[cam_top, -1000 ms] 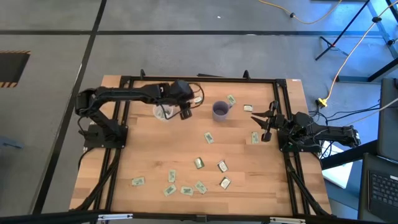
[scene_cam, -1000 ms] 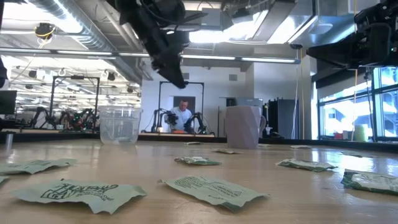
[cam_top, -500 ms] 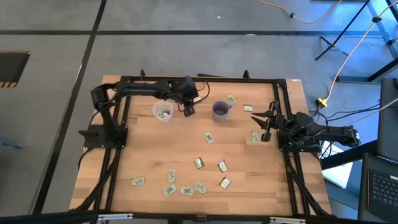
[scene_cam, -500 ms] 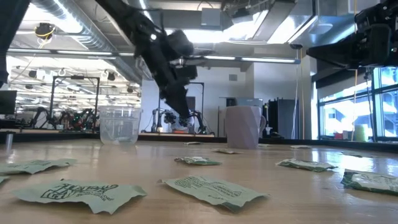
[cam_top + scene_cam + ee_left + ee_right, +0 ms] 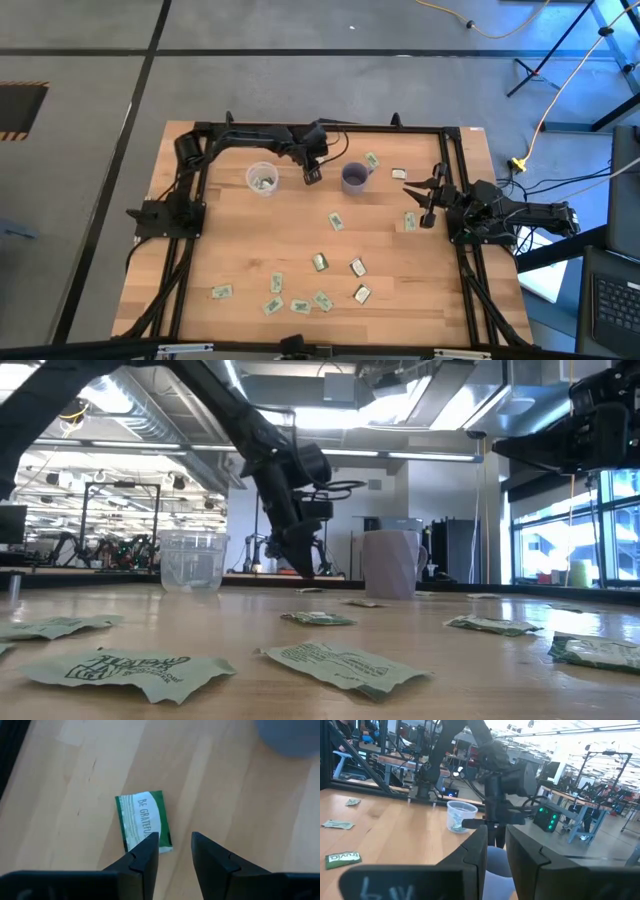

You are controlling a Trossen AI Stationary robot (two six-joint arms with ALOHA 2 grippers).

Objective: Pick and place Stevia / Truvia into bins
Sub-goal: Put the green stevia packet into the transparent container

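Observation:
A green and white Stevia packet (image 5: 142, 820) lies flat on the wooden table between the clear cup (image 5: 262, 180) and the purple-grey mug (image 5: 354, 177). My left gripper (image 5: 175, 845) is open, pointing steeply down, low over the table beside this packet; one fingertip (image 5: 147, 845) stands over the packet's near corner. Whether it touches does not show. The clear cup (image 5: 192, 560) has packets in it. Several more packets (image 5: 320, 262) lie scattered on the table. My right gripper (image 5: 430, 200) waits at the table's right edge, open by a narrow gap with nothing in it.
More packets lie near the mug (image 5: 372, 160) and by the right gripper (image 5: 409, 221); a cluster (image 5: 297, 302) sits near the front edge. A black frame (image 5: 330, 128) runs around the table. Free wood lies left of the clear cup.
My left gripper has gone from over the clear cup slightly toward the table's right, and has sunk from high up to just above the wood between cup and mug. It has tipped more steeply downward.

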